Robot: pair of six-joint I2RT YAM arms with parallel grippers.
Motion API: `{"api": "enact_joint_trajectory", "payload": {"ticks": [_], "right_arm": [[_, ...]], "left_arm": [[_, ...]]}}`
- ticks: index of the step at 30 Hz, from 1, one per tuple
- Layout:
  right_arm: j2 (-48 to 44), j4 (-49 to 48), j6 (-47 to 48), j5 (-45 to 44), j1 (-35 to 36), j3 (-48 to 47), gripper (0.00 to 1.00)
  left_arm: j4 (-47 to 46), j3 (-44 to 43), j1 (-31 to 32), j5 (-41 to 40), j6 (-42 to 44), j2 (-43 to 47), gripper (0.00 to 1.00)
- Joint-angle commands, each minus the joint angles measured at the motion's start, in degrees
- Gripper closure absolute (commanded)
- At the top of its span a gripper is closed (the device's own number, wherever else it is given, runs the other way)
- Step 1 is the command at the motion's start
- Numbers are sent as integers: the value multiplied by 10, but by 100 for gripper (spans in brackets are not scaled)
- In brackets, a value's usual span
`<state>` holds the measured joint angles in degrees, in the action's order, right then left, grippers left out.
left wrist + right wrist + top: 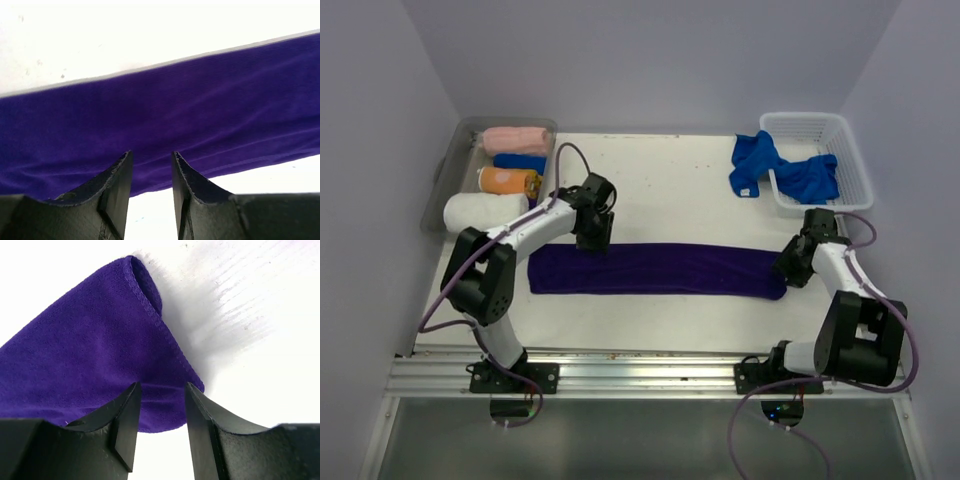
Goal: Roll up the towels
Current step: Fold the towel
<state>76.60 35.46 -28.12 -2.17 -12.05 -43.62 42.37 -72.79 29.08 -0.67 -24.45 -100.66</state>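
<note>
The white table [670, 195] bears a long purple towel [655, 268], laid flat as a strip running left to right. A grey bin [442, 180] of rolled towels [485, 212] stands far left, a white basket [858, 170] with blue cloths [760, 160] far right. The left gripper [150, 160] sits over the strip's left part and the right gripper [161, 390] at its right end, both slightly parted and clamping nothing.

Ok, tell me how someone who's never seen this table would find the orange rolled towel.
At the far-left corner of the table sits a clear bin with rolled towels lined up inside. The orange roll is third from the back, between the small blue roll and the big white roll, and it is the only orange one there.
</note>
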Motion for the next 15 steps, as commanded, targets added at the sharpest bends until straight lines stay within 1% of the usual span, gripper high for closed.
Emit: {"api": "enact_joint_trajectory", "payload": {"ticks": [1,5,11,13,15], "right_arm": [[16,-28,18,57,-5,1,55],[37,-52,17,79,-5,7,53],[79,-87,11,74,-5,18,52],[98,-101,8,69,-5,21,54],[110,-107,9,61,-5,23,58]], "left_arm": [[-17,19,-21,3,-4,-3,60],[-25,28,-32,4,-3,-9,60],[-35,41,-45,4,-1,-24,60],[-38,44,-48,4,-2,-30,60],[-40,49,-51,4,-2,-33,60]]}}
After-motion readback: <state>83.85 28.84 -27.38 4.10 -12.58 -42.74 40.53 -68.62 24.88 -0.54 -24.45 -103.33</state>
